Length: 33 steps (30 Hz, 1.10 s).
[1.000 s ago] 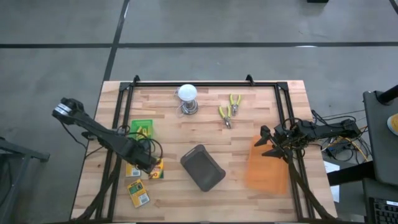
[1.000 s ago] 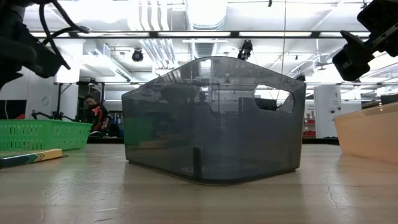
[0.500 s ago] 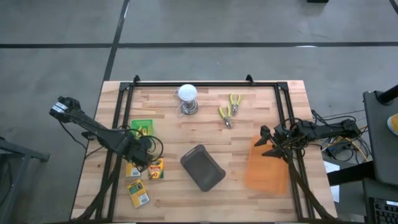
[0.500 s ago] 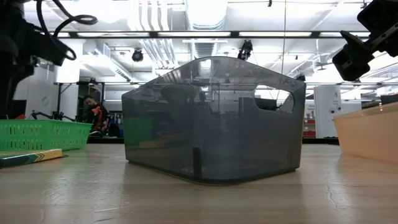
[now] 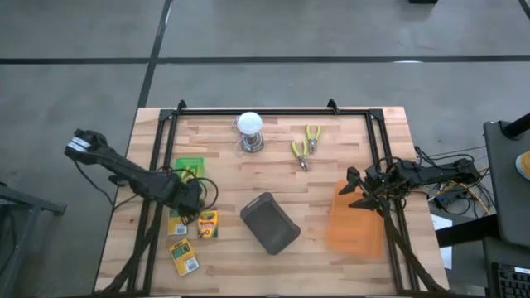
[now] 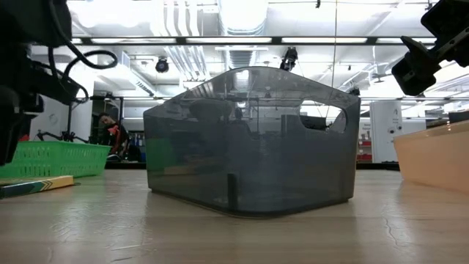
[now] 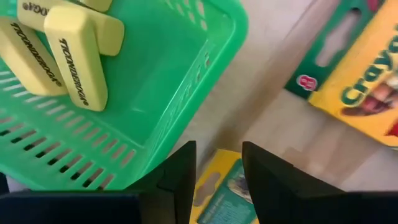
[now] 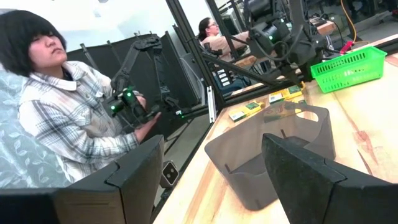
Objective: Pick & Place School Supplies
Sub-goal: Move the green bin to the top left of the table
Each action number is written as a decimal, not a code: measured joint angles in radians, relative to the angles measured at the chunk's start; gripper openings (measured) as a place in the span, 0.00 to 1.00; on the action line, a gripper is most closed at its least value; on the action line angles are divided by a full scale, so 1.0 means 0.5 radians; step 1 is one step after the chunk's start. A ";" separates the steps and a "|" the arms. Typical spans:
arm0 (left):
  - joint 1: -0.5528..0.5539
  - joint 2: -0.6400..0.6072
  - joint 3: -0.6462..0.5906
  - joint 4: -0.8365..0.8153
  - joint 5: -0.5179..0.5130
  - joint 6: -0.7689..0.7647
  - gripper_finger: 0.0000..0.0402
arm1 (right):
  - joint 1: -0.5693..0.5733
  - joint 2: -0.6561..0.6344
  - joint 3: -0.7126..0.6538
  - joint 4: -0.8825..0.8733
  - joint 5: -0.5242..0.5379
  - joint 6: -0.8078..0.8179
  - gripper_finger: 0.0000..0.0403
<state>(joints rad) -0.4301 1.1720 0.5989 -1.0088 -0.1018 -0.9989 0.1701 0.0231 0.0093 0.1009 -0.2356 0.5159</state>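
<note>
Two dark, slender robot arms, each built of jointed black links. The left arm (image 5: 124,172) carries a pale grey band at its outer joint, with thin black cables looping loosely around its wrist. The right arm (image 5: 431,175) trails a tangle of black and yellow wiring at its base. Each gripper has two flat, matte black fingers (image 8: 130,180) with angular, faceted edges; those of the left gripper (image 7: 217,180) are narrow and squared.
</note>
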 joint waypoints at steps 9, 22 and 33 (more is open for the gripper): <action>0.180 -0.038 -0.032 0.013 -0.043 0.189 0.34 | 0.000 0.000 0.000 0.001 0.000 0.000 0.64; 0.783 -0.038 -0.036 0.030 -0.103 0.522 0.34 | 0.000 0.000 0.000 0.000 0.000 0.000 0.65; 1.328 -0.038 -0.036 0.158 -0.111 0.770 0.34 | 0.000 0.000 0.000 0.000 0.000 0.000 0.66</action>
<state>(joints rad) 0.2341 1.1530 0.5808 -0.9298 -0.1574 -0.6139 0.1701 0.0228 0.0093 0.1010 -0.2357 0.5159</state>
